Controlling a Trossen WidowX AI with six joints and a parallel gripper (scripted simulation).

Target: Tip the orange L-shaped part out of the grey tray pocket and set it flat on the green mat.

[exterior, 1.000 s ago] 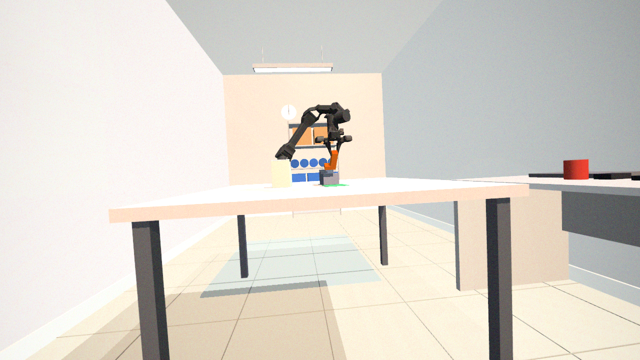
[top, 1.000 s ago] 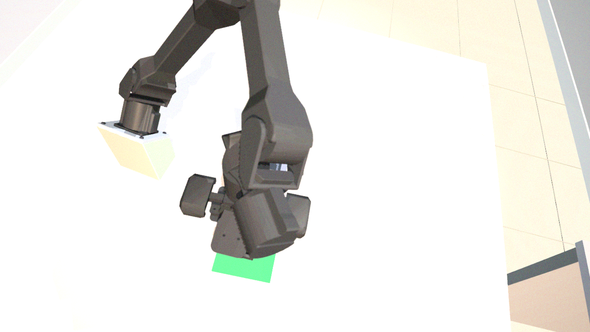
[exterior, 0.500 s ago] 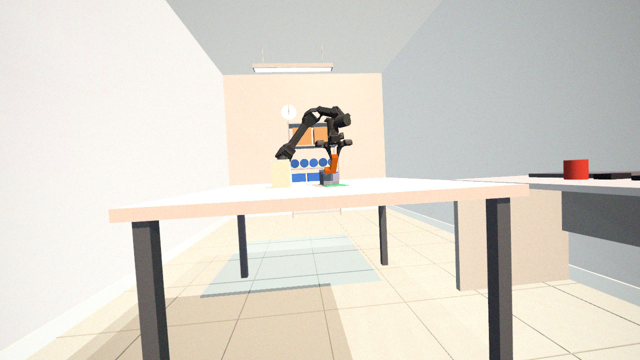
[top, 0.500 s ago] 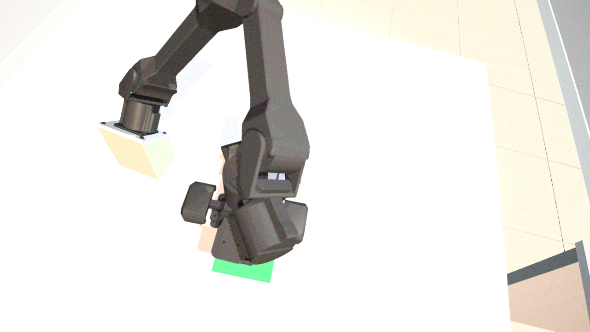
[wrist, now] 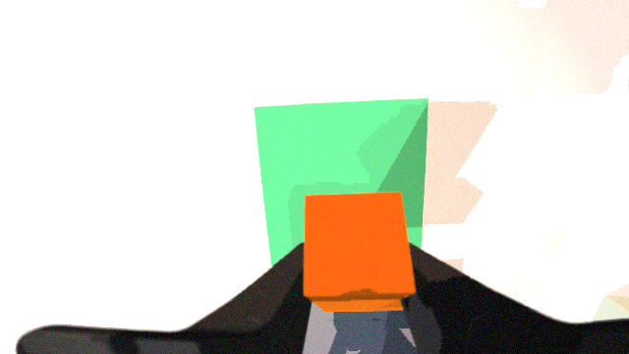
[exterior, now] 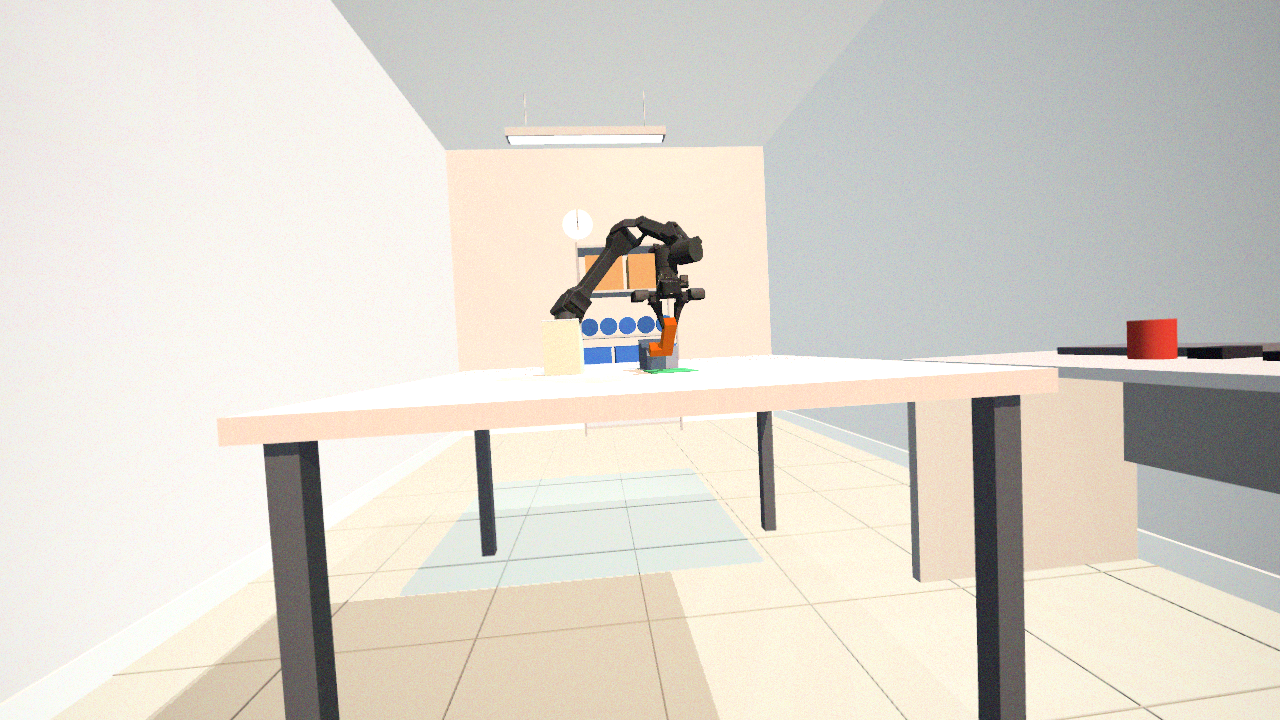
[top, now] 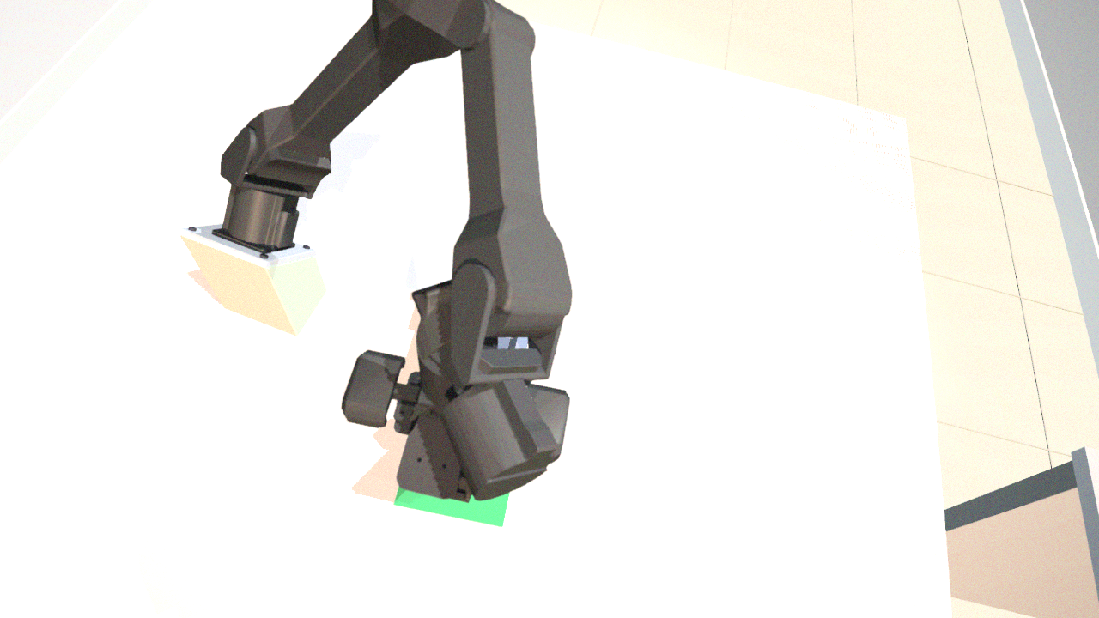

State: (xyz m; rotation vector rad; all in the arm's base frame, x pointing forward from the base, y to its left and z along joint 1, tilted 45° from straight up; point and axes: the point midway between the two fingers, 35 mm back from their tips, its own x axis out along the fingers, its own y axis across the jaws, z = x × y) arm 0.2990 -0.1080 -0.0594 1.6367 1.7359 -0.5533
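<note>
- The gripper is clamped on the orange part; in the wrist view a dark finger presses each side of it.
- The part hangs from the jaws in the air — clear of the tray and above the near end of the mat.
- In the exterior view the part hangs nearly upright and slightly tilted under the gripper, its lower end bent sideways, in front of the tray.
- In the wrist view a patch of grey, likely the tray, shows just below the part, between the fingers; how much of it lies under the gripper cannot be told.
- The mat lies flat on the white table, with soft shadows across its right half and on the table to its right.
- From the top, the wrist and forearm hide the part and the tray; only the far strip of the mat shows past the gripper body.
- The arm bends over from its base on a cream block — well apart from the mat.
- In the exterior view a thin green sliver of the mat lies on the table just in front of the tray.
- A red cylinder stands on a separate table at the right.
</note>
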